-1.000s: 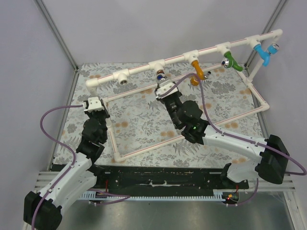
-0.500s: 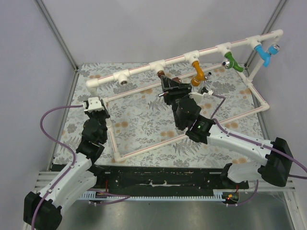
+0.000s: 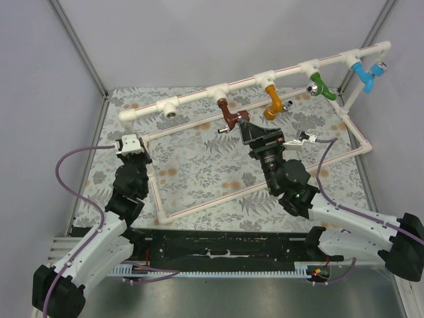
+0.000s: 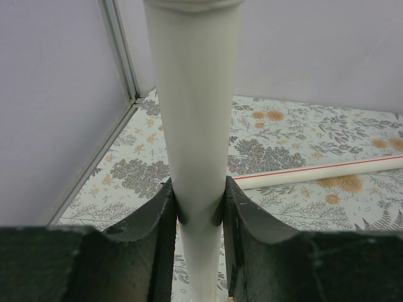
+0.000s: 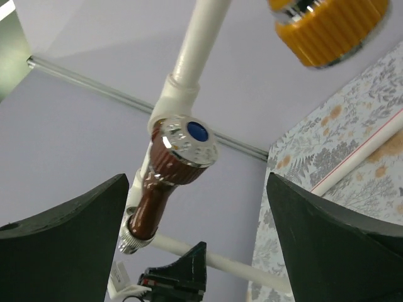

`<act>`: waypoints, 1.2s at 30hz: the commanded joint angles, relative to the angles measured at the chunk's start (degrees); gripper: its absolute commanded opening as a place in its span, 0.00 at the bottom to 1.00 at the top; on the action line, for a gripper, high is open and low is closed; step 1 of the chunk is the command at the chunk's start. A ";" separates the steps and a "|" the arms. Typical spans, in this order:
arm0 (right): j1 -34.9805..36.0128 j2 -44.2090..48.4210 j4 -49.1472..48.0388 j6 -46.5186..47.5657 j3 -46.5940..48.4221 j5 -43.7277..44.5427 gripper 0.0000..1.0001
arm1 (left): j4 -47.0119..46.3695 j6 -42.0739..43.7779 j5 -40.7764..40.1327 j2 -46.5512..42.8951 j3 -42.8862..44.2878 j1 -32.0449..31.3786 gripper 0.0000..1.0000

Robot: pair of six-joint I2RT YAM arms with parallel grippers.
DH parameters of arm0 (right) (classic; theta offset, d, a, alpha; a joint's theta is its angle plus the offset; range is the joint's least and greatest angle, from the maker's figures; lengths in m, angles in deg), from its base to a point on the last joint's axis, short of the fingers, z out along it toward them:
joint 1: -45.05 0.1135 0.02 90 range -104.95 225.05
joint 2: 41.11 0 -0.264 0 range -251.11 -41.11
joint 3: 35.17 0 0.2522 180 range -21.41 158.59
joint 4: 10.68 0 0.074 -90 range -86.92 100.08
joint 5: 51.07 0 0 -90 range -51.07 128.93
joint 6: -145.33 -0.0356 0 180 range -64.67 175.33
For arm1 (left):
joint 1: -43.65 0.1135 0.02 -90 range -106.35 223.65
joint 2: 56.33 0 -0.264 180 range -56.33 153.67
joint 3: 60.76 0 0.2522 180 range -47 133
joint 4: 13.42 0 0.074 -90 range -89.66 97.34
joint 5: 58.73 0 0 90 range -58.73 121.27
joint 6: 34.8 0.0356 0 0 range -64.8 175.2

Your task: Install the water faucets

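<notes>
Spread wide, the right claw [image 3: 260, 134] sits just near of the dark reddish-brown plastic tap [image 3: 228, 119] hanging from the far white pipe rail [image 3: 199, 93], left of the orange-yellow tap [image 3: 271, 101], while the left claw [image 4: 199, 211] pinches a white frame pipe [image 4: 195, 113].

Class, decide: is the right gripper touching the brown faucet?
Apart. The right wrist view shows the right gripper wide open, with open space between each of its fingers and the brown faucet.

No readable text, labels or numbers
</notes>
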 commanded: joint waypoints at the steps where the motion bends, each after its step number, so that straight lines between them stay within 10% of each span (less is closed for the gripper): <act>1: -0.16 8.48 1.79 26.22 0.82 -8.57 0.98 | 0.36 2.39 2.61 0.79 -0.37 -0.91 0.02; 11: 0.54 10.08 41.98 84.25 18.41 -31.01 0.98 | 0.54 2.48 2.87 0.80 -0.28 -0.91 0.02; 20: 2.39 3.67 26.03 123.20 15.26 -25.83 0.94 | 0.45 2.48 2.87 0.44 -0.20 -0.91 0.02; 27: 2.39 -6.26 9.57 136.77 15.68 -20.73 0.82 | 0.45 2.65 2.61 0.36 -0.28 -1.00 0.02; 36: 1.33 -15.32 1.57 128.98 17.45 -9.67 0.46 | 0.36 2.65 2.52 -0.08 -0.20 -1.00 0.02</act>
